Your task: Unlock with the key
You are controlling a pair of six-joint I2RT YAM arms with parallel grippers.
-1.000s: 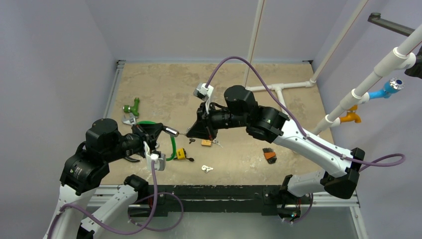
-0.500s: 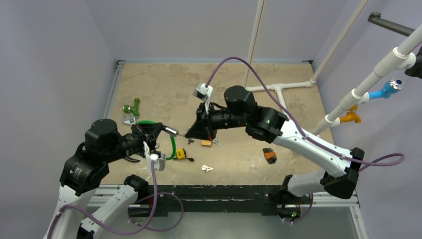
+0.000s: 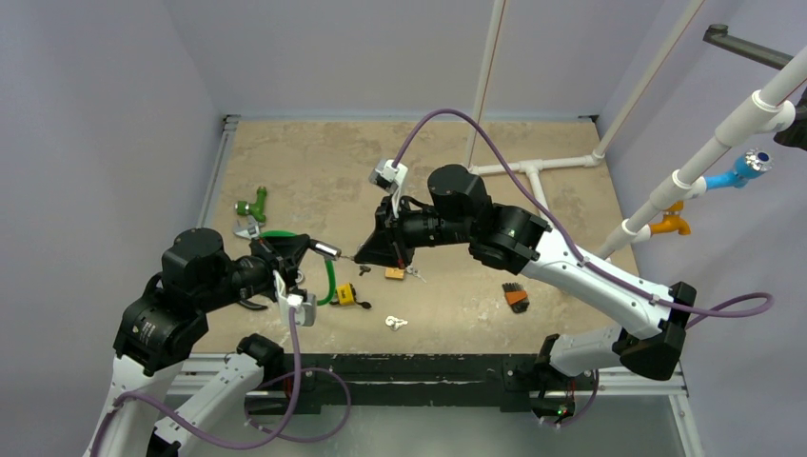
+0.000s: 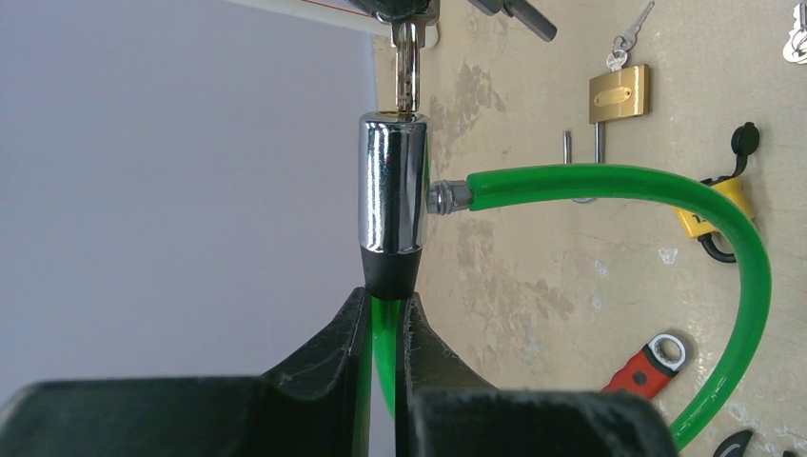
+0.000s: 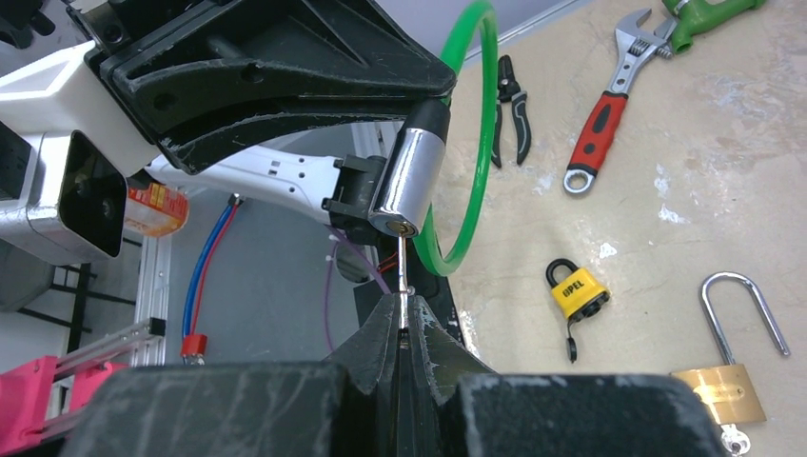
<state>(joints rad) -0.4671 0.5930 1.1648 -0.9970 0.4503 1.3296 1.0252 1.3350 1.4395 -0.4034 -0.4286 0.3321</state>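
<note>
Near edge, left side: left pincer (image 4: 385, 305) pressed together on the cable lock, gripping just below the black collar at the foot of the chrome lock cylinder (image 4: 392, 186). The cylinder is held up off the table (image 3: 314, 162), between the two arms. The green cable (image 4: 742, 257) loops round and its metal tip is plugged into the cylinder's side, so the lock reads as not yet released.

Further in: the key (image 5: 403, 271) meets the cylinder's end face, tip in the keyway, with some blade showing outside. Right pincer (image 5: 404, 319) is pinching the key's head, in line with the cylinder.

Beyond and below, on the table: yellow padlock (image 5: 578, 288), brass padlock (image 5: 728, 390) with its shackle swung open, red-handled wrench (image 5: 609, 109). None is involved.

Risks, as I judge them:
- The blade looks only partly seated. Turning now could jam or bend it.
- The left grip sits low on a narrow neck, so torque from the key may spin the whole cylinder instead of the core.
- The hold on the key's head is thin, so it could slip during rotation.
- Any sideways drift of either arm would lever the blade.
</note>
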